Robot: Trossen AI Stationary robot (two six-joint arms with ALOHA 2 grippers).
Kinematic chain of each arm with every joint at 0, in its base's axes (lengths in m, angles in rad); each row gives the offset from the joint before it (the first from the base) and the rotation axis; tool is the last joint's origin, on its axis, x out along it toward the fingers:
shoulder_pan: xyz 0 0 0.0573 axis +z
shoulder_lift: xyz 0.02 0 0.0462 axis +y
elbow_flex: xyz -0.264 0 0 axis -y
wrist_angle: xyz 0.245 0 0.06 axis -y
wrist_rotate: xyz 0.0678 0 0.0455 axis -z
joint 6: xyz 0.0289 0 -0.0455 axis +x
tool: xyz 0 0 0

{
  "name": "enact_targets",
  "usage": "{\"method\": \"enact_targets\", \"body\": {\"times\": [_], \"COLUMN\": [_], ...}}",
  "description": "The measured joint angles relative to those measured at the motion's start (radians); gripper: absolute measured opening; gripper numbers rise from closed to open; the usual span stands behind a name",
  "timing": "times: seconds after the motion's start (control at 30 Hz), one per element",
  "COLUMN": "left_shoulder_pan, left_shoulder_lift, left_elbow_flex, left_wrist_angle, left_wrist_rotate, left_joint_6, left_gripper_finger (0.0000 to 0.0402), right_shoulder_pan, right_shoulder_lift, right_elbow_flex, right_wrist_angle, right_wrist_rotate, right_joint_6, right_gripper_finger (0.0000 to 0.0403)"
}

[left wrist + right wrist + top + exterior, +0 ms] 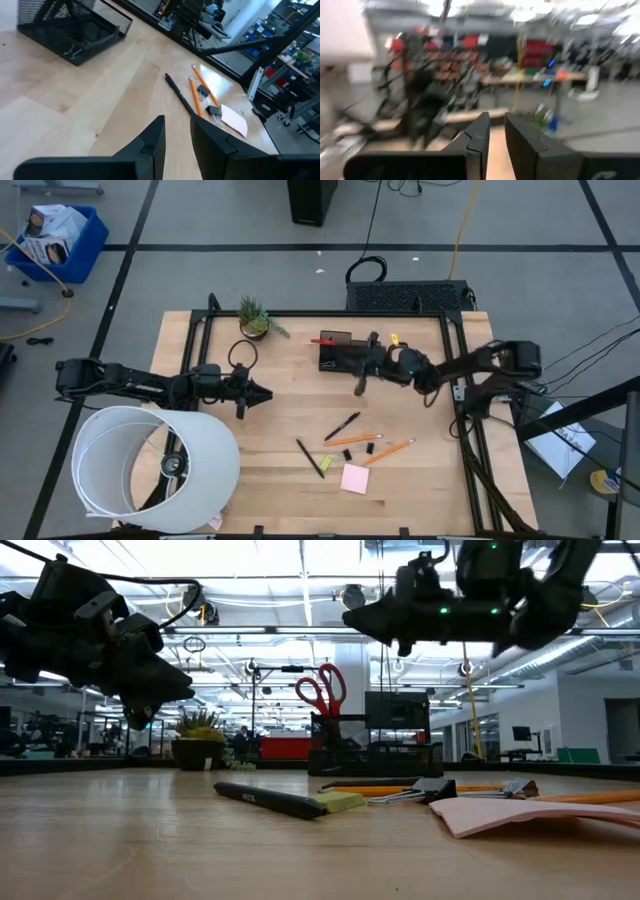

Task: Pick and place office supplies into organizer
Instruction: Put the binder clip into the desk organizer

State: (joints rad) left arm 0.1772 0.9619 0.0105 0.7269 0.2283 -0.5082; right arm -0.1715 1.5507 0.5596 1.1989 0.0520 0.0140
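The dark organizer (336, 352) stands at the table's far middle, and red-handled scissors (322, 688) stick up out of it, handles up. My right gripper (362, 363) hovers high above the organizer, fingers a little apart with nothing between them (497, 131). My left gripper (264, 393) hangs above the table's left half, narrowly open and empty (178, 135). Flat on the wood lie two black pens (342, 426) (310, 458), two orange pencils (352, 440) (390, 451), a yellow-green piece (326, 462) and a pink sticky-note pad (355, 478).
A potted green plant (255, 320) stands at the far left of the table. A large white cylinder (150, 470) fills the near left corner. Two small black clips (348, 453) (370, 447) lie among the pencils. Bare wood lies between the left gripper and the supplies.
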Motion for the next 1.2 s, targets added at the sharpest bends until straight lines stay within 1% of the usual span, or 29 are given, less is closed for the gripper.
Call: {"method": "enact_targets", "body": {"times": [0.13, 0.2, 0.23, 0.37, 0.43, 0.5, 0.57, 0.67, 0.73, 0.83, 0.87, 1.03, 1.2], "left_shoulder_pan": [0.000, -0.001, -0.001, -0.001, -0.001, -0.001, -0.001, -0.001, -0.001, -0.001, -0.001, 0.000, 0.000], "left_shoulder_lift": [0.000, 0.000, 0.000, 0.000, 0.000, 0.000, 0.000, 0.000, 0.000, 0.000, 0.000, 0.000, 0.000], "left_elbow_flex": [0.000, 0.000, 0.000, 0.000, 0.000, 0.000, 0.000, 0.000, 0.000, 0.000, 0.000, 0.000, 0.000], "left_wrist_angle": [-0.006, -0.008, -0.008, -0.010, -0.010, -0.010, -0.010, -0.010, -0.011, -0.012, -0.012, -0.012, -0.013], "left_wrist_rotate": [-0.010, -0.015, -0.021, -0.026, -0.029, -0.032, -0.045, -0.056, -0.057, -0.057, -0.061, -0.073, -0.073], "left_joint_6": [-0.001, -0.001, -0.001, -0.001, -0.001, -0.001, -0.001, 0.002, 0.002, 0.002, 0.001, -0.006, 0.003], "left_gripper_finger": [0.0093, 0.0093, 0.0093, 0.0093, 0.0093, 0.0093, 0.0093, 0.0093, 0.0093, 0.0093, 0.0093, 0.0093, 0.0093], "right_shoulder_pan": [0.089, 0.152, 0.189, 0.361, 0.445, 0.527, 0.599, 0.697, 0.753, 0.811, 0.820, 0.852, 0.868], "right_shoulder_lift": [-0.114, -0.160, -0.176, -0.208, -0.209, -0.203, -0.179, -0.137, -0.100, -0.045, -0.027, 0.065, 0.123], "right_elbow_flex": [-0.044, -0.055, -0.058, -0.062, -0.061, -0.062, -0.060, -0.060, -0.060, -0.060, -0.060, -0.045, 0.034], "right_wrist_angle": [-0.293, -0.403, -0.457, -0.661, -0.700, -0.716, -0.696, -0.711, -0.717, -0.721, -0.722, -0.755, -0.945], "right_wrist_rotate": [-0.081, -0.058, -0.013, 0.228, 0.323, 0.393, 0.444, 0.503, 0.546, 0.638, 0.654, 0.653, 0.657], "right_joint_6": [0.058, 0.115, 0.137, 0.211, 0.275, 0.338, 0.389, 0.465, 0.504, 0.536, 0.555, 0.695, 0.786], "right_gripper_finger": [0.0052, 0.0052, 0.0052, 0.0055, 0.0061, 0.0071, 0.0086, 0.0115, 0.0133, 0.0146, 0.0148, 0.0147, 0.0147]}}
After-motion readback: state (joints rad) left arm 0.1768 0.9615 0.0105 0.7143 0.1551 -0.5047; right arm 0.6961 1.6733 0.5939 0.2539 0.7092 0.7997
